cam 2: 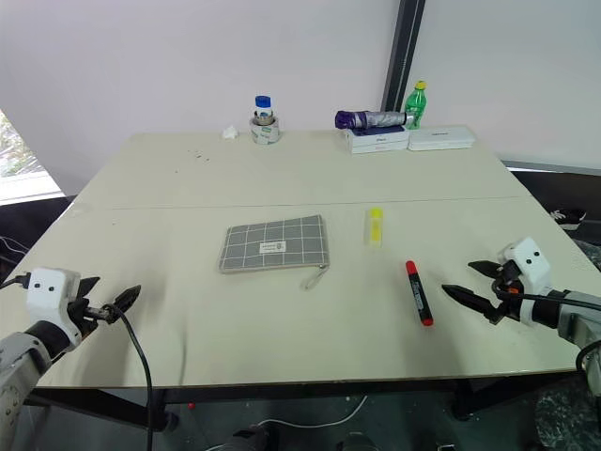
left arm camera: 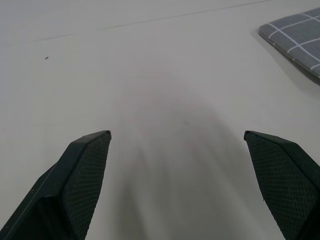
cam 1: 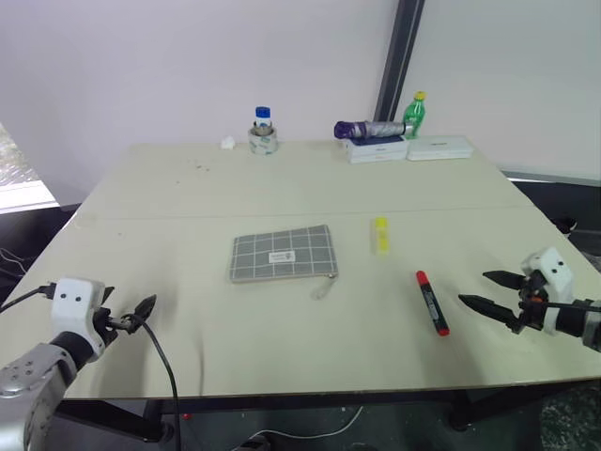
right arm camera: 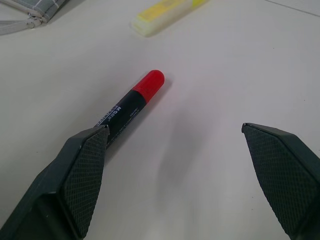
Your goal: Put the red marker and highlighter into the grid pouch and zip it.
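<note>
Step in hand: nothing picked up yet; both arms hover low over the bench (cam 1: 188, 188), so this looks like the approach to the first pen.
Landmark: the grid pouch (cam 1: 283, 253) lies flat mid-bench, looking closed, its pull tab (cam 1: 324, 287) at its right corner; whether anything is inside, I cannot tell.
Highlighter (cam 1: 379, 235): just right of the pouch, on the bench.
Red marker (cam 1: 432, 303): further right of the pouch and nearer the robot, lying loose.
Right gripper (cam 1: 488, 291): fingers wide apart, empty, just right of the marker.
Left gripper (cam 1: 141, 311): fingers apart, empty, well left of the pouch.
Next move: likely unzip the pouch first, or close on the marker.
</note>
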